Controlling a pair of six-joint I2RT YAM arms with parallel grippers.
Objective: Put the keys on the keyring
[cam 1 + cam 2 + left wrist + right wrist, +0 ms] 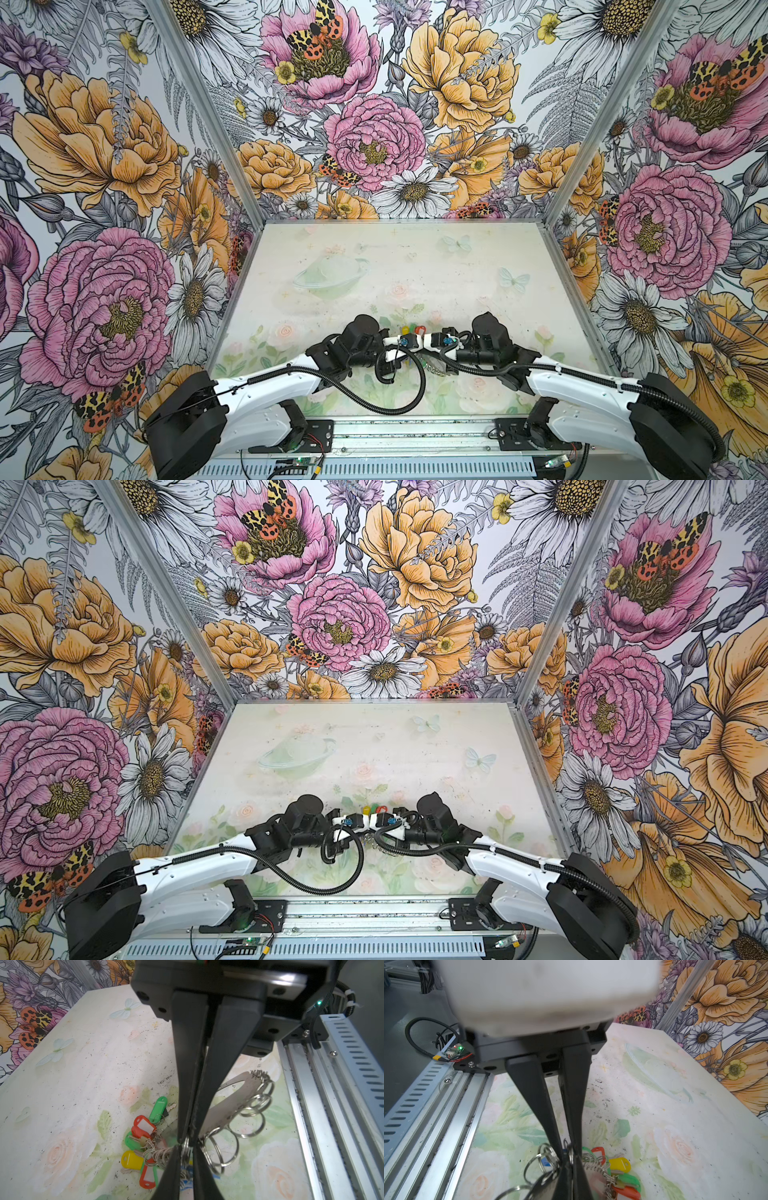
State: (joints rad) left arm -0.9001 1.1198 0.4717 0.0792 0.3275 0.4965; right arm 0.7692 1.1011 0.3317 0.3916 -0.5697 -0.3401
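Both arms meet tip to tip over the front middle of the table (415, 270); their wrists hide the fingertips in both top views. The keys (145, 1128), plastic tags in green, red and yellow, lie in a bunch on the mat, also visible from the right wrist (618, 1163) and from above (411, 330). The keyring (234, 1097), a grey flat band fringed with silver rings, is tilted up off the mat. My left gripper (189, 1139) is slightly open at its edge. My right gripper (569, 1152) is shut on a small silver ring right at the left tips. A blue tag (545, 1161) shows behind them.
An aluminium rail (311, 1105) runs along the table's front edge in front of the keyring. Flowered walls (124, 208) close in the left, right and back sides. Black cable loops (399, 386) hang from both wrists over the front of the mat.
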